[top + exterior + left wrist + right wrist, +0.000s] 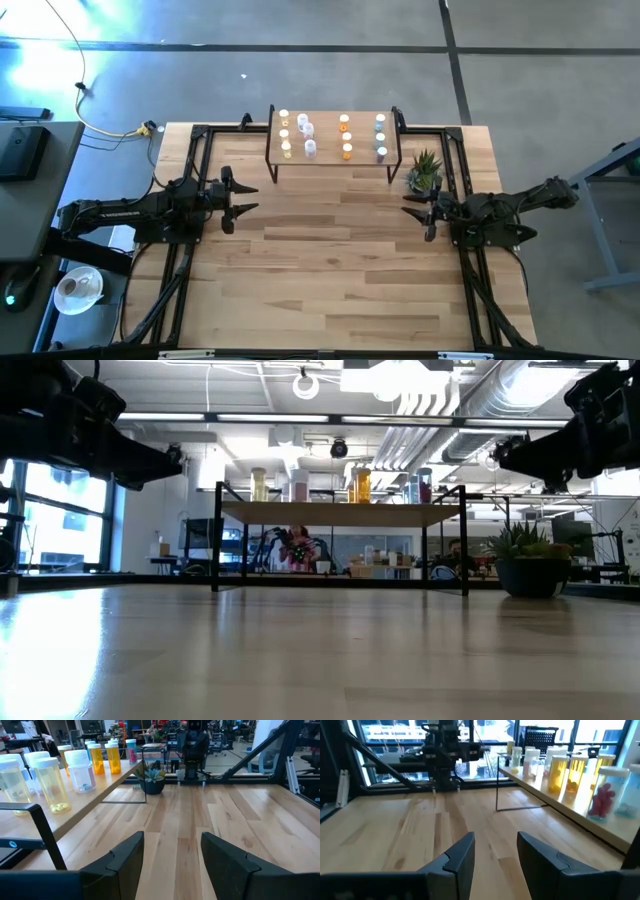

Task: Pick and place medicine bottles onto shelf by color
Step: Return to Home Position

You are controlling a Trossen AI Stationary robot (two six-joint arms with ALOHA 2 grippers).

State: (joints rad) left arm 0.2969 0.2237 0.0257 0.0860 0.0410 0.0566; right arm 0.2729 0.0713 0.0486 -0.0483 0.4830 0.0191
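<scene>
Wood-plank worktop (330,270), open workshop room behind. At left side, left end effector (243,198) hovers, fingers spread wide, holding nothing. Small wooden-topped, black-legged shelf (325,135) at far edge carries tiny white-capped medicine bottles (346,137) in colour columns: yellow, clear, orange, blue-grey. No bottle seen off shelf. Sorting looks finished, only parking arms left. Beside spiky green potted plant (425,172), right end effector (412,205) hovers agape, empty.

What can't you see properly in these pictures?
High view: the bottles on the shelf are too small to read labels or see pills.
Low view: back bottles hide behind the front row.
Left wrist view: the nearest bottle is cut off by the picture's edge.
Right wrist view: the bluish bottle is cut off by the edge too.
</scene>
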